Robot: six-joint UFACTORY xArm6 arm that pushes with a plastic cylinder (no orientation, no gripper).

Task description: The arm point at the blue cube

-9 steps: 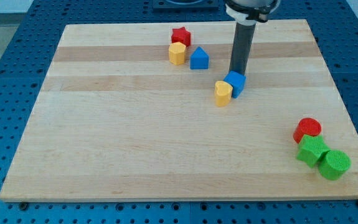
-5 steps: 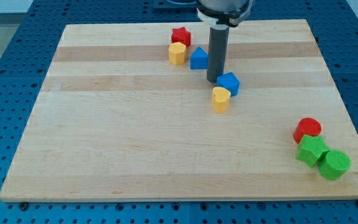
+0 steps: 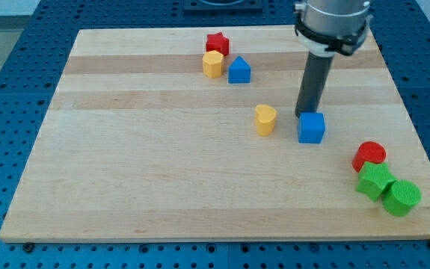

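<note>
The blue cube [image 3: 312, 128] lies on the wooden board [image 3: 162, 172], right of centre. My tip [image 3: 305, 114] stands at the cube's top-left edge, touching or nearly touching it. A yellow heart-shaped block [image 3: 265, 119] lies a little to the cube's left, apart from it.
A red star [image 3: 216, 42], a yellow cylinder-like block [image 3: 213, 64] and a blue house-shaped block [image 3: 238, 70] cluster near the view's top. A red cylinder [image 3: 369, 155], a green block [image 3: 375, 181] and a green cylinder [image 3: 401, 198] sit at the lower right edge.
The blue cube has moved right and slightly down, away from the yellow heart block. My rod swung left of the cube, then moved right with it.
</note>
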